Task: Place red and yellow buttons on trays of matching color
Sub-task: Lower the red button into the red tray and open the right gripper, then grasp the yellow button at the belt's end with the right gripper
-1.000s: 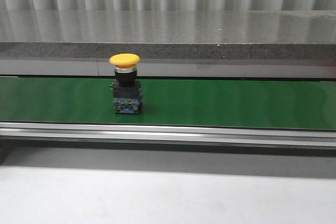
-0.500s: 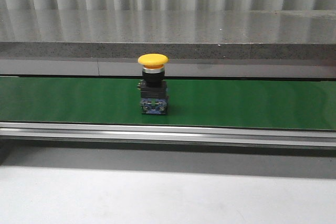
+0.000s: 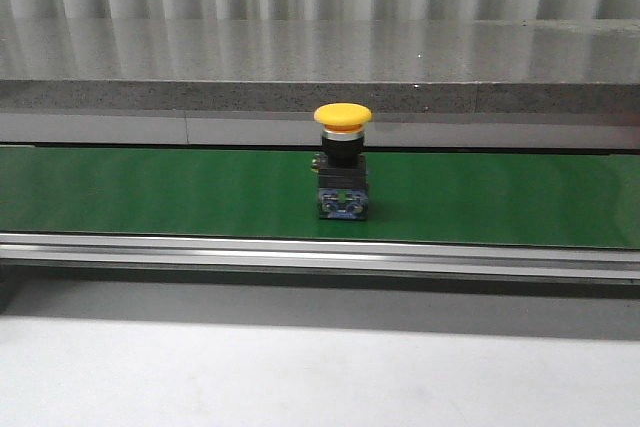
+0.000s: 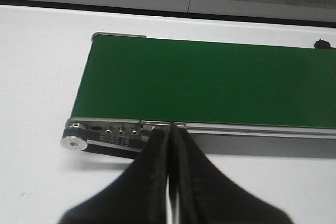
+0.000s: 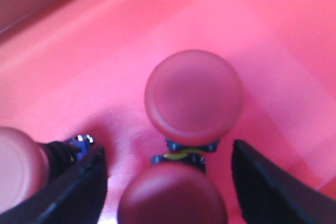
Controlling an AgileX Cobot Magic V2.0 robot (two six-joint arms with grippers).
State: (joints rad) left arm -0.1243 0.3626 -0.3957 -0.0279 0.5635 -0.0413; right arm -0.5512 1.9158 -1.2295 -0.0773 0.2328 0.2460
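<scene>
Right pincer [image 5: 168, 182] open over red tray [image 5: 273, 35]; left pincer [image 4: 169, 145] closed, empty.
Three red buttons [image 5: 193, 97] there; one yellow button [image 3: 342, 162] upright on green belt [image 3: 150, 192].

yellow button [image 3: 342, 161] shifted rightward along green belt [image 3: 150, 192], upright, from left of centre to centre.

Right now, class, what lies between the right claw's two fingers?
In the right wrist view, a red button stands between the open right claw fingers, on the red tray.
</scene>
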